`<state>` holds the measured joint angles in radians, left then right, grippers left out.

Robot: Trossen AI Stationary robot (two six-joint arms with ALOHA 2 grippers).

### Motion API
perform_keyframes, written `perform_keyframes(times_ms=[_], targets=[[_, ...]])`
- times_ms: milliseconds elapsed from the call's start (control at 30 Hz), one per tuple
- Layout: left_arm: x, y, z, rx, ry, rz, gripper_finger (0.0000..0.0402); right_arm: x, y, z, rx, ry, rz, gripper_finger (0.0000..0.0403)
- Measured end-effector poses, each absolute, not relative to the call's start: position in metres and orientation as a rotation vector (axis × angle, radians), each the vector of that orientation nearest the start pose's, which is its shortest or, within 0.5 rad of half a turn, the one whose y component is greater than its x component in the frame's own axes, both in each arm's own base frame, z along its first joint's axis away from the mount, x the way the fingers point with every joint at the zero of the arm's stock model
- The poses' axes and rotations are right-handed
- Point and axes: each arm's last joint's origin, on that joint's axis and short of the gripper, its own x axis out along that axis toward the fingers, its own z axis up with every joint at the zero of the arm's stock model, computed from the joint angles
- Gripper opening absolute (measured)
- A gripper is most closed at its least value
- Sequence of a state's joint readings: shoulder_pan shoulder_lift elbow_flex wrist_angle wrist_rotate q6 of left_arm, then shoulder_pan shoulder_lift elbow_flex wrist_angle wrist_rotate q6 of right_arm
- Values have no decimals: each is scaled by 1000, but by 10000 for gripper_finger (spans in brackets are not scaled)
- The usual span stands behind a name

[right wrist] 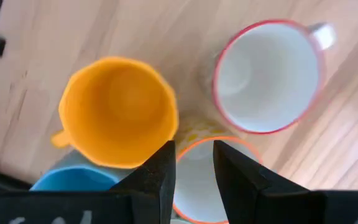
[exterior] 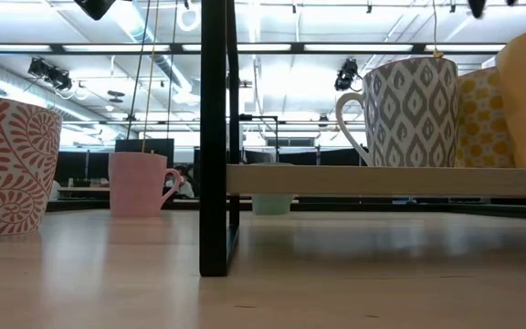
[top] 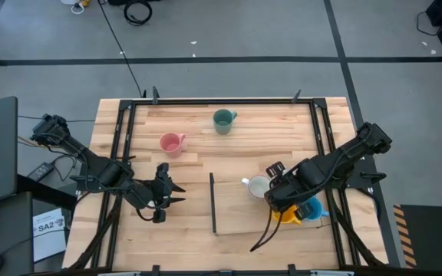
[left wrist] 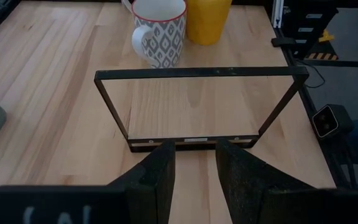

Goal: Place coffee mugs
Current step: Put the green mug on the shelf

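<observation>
You are working mid-task: the right gripper (right wrist: 193, 163), jaws partly open and empty, is hovering over clustered mugs, orange mug (right wrist: 118, 112) included. The pink mug (top: 172, 142) and green mug (top: 222, 120) are standing apart. The left gripper (left wrist: 194, 158) is waiting, parted, empty.

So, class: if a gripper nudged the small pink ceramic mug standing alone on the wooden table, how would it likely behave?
The small pink ceramic mug stands upright on a flat base, so it would probably slide rather than roll. Its smooth, glazed-looking wall may feel slippery to fingers. Being rigid ceramic, it likely won't flex, and could chip if tipped onto the wooden table.
</observation>
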<state>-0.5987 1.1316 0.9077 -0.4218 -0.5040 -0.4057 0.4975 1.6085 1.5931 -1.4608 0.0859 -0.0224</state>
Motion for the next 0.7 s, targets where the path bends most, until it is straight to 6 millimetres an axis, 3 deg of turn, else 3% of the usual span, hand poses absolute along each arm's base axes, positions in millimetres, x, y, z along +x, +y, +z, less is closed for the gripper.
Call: perform_keyframes(times_ms=[267,500,700], targets=[[202,-121,291,-59,552,21,123,276,100,357,-420,1252,143,114],[204,-116,291,-59,542,61,123,310,45,369,-429,1056,7,114],[214,-96,291,-72,532,168,123,332,-9,372,-365,931,-31,114]])
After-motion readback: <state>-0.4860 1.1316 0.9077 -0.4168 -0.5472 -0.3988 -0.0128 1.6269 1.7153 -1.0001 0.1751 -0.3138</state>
